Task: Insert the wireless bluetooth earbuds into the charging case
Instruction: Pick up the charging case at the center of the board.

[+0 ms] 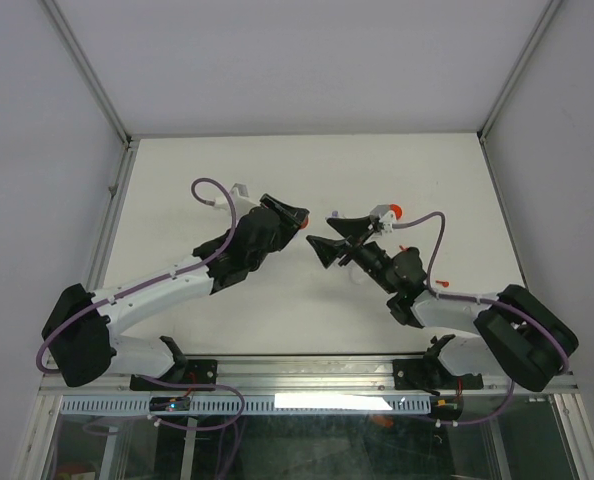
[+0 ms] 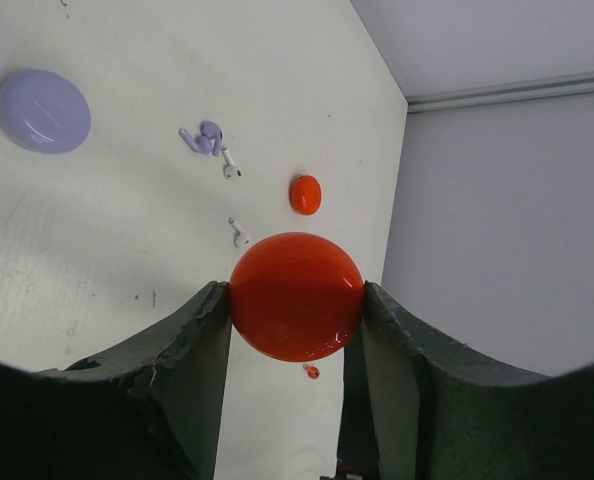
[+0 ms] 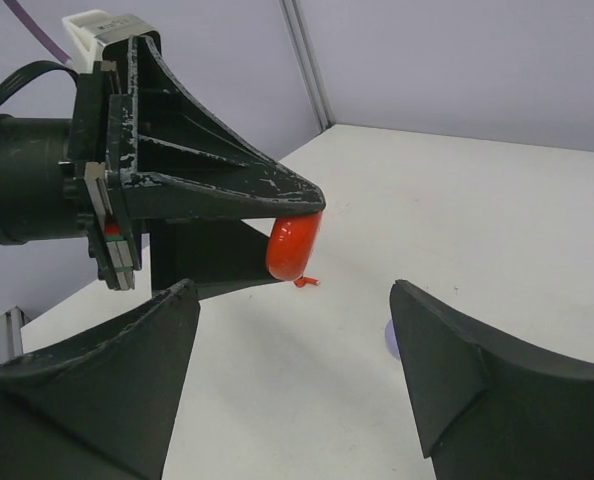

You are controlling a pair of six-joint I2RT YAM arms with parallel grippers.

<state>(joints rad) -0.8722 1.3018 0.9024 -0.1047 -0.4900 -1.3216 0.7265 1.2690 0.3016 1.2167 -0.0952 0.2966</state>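
Your left gripper (image 2: 295, 292) is closed on a red disc (image 2: 297, 310), one finger against each side, and holds it above the table (image 2: 97, 270). Your right gripper (image 3: 292, 295) stands wide, nothing between its fingers, and faces the left one from close by without touching it; its camera sees the disc edge-on at the left fingertips. The earbuds lie loose on the table. A red earbud (image 2: 311, 372) shows just below the held disc. One white earbud (image 2: 239, 236) lies just beyond the disc and a second white earbud (image 2: 231, 168) farther on, touching or nearly touching the lilac earbuds (image 2: 205, 138). A smaller-looking red disc (image 2: 305, 194) sits to the right of the white ones, and a lilac disc (image 2: 43, 110) lies well apart at far left.
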